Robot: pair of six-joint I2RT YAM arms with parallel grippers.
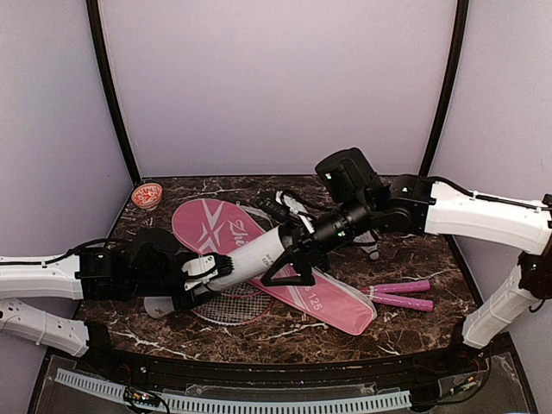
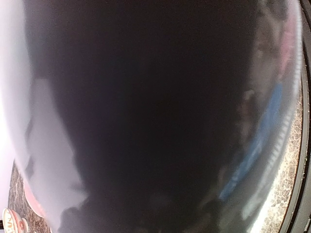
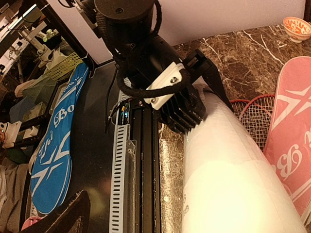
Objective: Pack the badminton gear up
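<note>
I am holding the long white tube (image 1: 254, 254) up off the table (image 1: 405, 336), lying slantwise across the middle of the top view. My left gripper (image 1: 200, 274) is clamping the tube's lower-left end. The left wrist view is showing almost nothing but a dark blur pressed against the lens. My right gripper (image 1: 291, 252) is straddling the tube's upper-right half with its jaws spread. In the right wrist view one of its fingers (image 3: 68, 216) is sitting at the lower left, well apart from the tube's white wall, so I am reading this hand as open and holding nothing.

I am judging the packing to be at an early stage. The pink bag (image 1: 332, 302) is lying flat under the tube, running from the centre toward the lower right. Both rackets (image 1: 404, 295) are outside the bag, their pink handles poking out at its right end and their red heads showing near the lower centre. I cannot tell whether any shuttlecocks are inside the tube, and I am not seeing its red cap. By my reckoning, closing the tube, bagging the rackets and stowing the tube are all left to do.
</note>
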